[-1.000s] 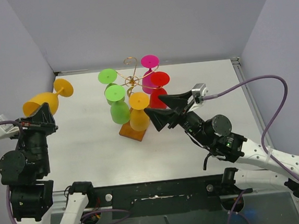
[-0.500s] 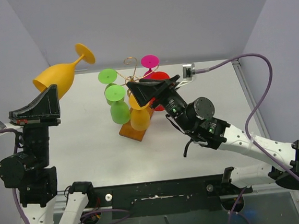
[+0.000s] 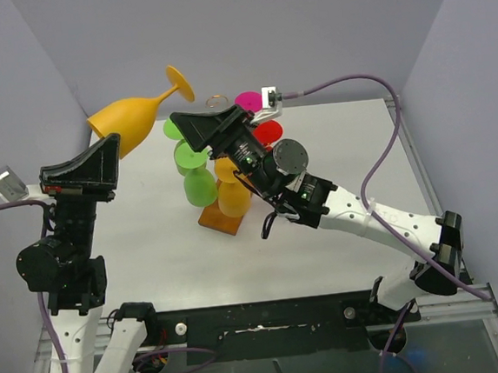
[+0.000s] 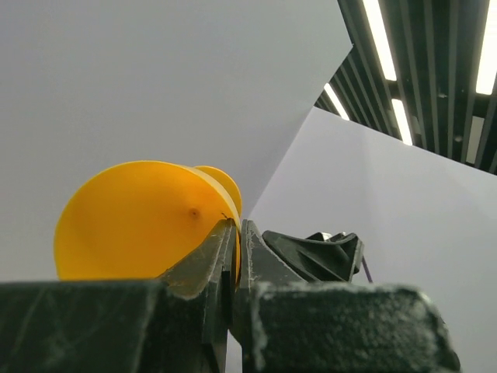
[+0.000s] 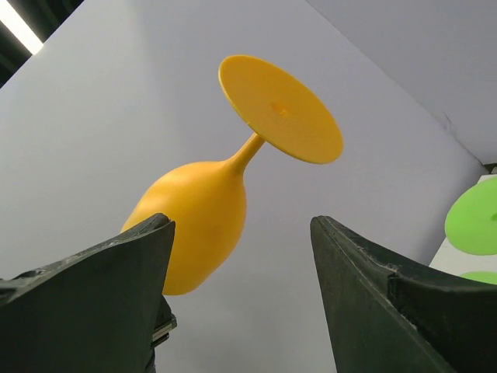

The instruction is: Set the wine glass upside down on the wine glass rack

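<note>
1. Top external view: at far left the left gripper (image 3: 113, 146) is pinched closed on the rim of the wine glass (image 3: 134, 116), holding it in the air above the table's (image 3: 150, 247) left side.
2. The wine glass lies almost on its side, bowl to the left, foot up and to the right. It is left of the rack (image 3: 214, 217) and apart from it. Its mouth faces away, so the inside is hidden in this view.
3. Left wrist view: the bowl's inside shows, with the rim caught between the fingers; the stem cannot be made out.
4. The rack stands mid-table. Its wooden base shows in front, but most of the wire is hidden behind the right gripper (image 3: 193, 128) and its arm.
5. Hanging on the rack, feet up: two green glasses (image 3: 199, 187) and an orange glass (image 3: 232, 198). A red glass (image 3: 268, 133) and a pink foot (image 3: 247, 101) are partly covered.
6. The right gripper hovers over the rack's top, fingers (image 5: 101, 280) spread wide and holding nothing. In the right wrist view the wine glass shows between them, untouched, and a green foot (image 5: 475, 221) is cut off at the right edge.
</note>
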Tool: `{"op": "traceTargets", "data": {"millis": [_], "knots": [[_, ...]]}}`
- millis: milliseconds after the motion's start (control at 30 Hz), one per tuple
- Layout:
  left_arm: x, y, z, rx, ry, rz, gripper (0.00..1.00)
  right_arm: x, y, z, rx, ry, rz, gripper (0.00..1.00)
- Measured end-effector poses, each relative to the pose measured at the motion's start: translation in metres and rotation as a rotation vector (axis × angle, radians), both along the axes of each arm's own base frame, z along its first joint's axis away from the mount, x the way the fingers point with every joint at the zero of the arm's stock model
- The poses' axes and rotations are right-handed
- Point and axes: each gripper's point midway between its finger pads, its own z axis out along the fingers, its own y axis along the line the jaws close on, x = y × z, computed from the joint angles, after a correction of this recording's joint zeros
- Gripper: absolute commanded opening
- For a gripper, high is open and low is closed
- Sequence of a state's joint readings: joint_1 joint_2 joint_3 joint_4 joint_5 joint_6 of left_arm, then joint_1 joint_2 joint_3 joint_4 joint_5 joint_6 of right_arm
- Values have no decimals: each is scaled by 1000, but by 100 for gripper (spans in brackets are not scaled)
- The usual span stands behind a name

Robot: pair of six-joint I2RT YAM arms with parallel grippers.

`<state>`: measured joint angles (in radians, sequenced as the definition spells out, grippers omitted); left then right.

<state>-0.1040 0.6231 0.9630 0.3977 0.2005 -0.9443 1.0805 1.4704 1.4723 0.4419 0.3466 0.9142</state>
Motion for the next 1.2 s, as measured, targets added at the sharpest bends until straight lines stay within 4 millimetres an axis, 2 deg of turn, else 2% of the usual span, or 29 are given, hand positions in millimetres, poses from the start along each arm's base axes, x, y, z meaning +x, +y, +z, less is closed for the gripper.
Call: {"op": "traceTargets", "data": {"millis": [167, 500, 800, 1000, 1100, 1200], "knots": [[-1, -4, -3, -8, -6, -38, 0, 7, 9, -8, 34, 51, 10, 66], [-12, -16, -3, -12, -43, -133, 0, 23, 1, 8, 159, 110, 24, 47], [-16, -22, -7, -16, -49, -189, 0, 23, 2, 11, 200, 129, 44, 36], [-12, -26, -18, -12, -27, -212, 0, 24, 8, 10, 225, 132, 68, 31], [-11, -28, -22, -6, -21, -220, 0, 23, 12, 7, 226, 134, 83, 23], [-11, -29, -25, -2, -17, -225, 0, 23, 15, 6, 228, 133, 90, 11]]}}
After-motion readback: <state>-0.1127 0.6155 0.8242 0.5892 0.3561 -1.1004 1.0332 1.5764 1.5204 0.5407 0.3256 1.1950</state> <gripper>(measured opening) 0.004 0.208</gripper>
